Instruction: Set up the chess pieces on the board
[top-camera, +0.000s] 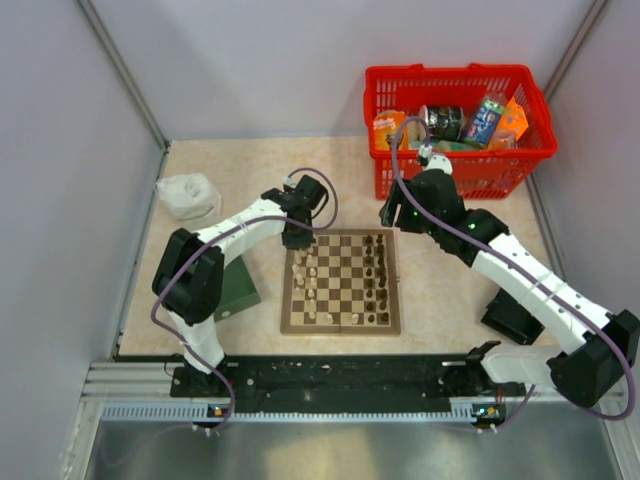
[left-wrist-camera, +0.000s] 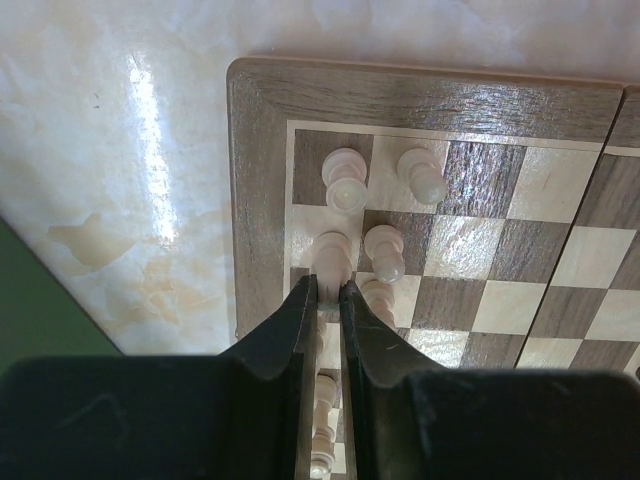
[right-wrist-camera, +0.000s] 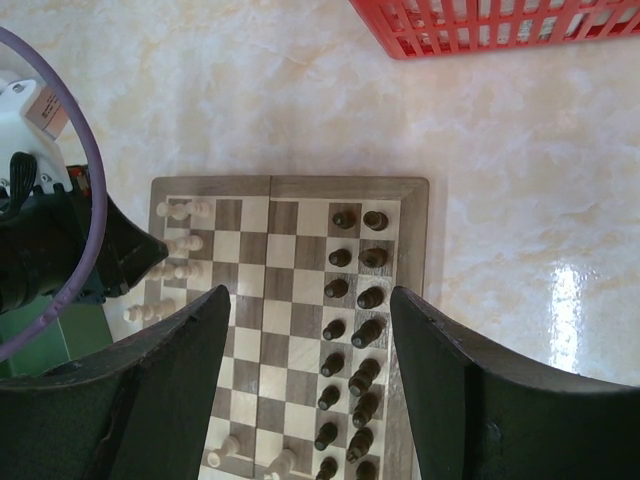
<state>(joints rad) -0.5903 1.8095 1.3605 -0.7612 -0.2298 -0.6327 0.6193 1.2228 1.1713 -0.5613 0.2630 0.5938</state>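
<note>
Left fingers (left-wrist-camera: 285, 335) tight on cream pawn (left-wrist-camera: 333, 248)

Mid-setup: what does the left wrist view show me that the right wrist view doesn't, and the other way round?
Left wrist only: a close look at the left end effector, jaws nearly shut, above the cream pieces at a corner of the board. Right wrist only: the dark pieces in two files, the red basket, and the right end effector open and empty. Both: the board and the cream pieces on it.
</note>
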